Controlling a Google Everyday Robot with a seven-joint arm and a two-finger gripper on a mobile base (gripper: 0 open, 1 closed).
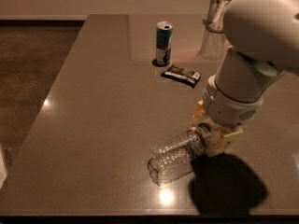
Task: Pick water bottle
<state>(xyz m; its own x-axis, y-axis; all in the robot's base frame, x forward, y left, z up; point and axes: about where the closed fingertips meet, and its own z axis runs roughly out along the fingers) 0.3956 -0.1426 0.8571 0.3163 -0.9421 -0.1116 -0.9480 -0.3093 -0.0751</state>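
Note:
The water bottle (175, 155) lies on its side on the brown table (103, 101) near the front edge. It is clear ribbed plastic, base toward the front left, neck end toward the right. My gripper (211, 127) is down at the bottle's neck end, with one cream finger (200, 110) behind it and the other (225, 141) in front. The jaws are closing around the neck and label end, which they mostly hide. The bottle rests on the table.
A blue-and-silver drink can (163, 43) stands at the back middle. A dark snack packet (181, 75) lies just in front of the can. A tall clear glass container (217, 24) stands at the back right. The table's left edge drops to dark floor (32, 69).

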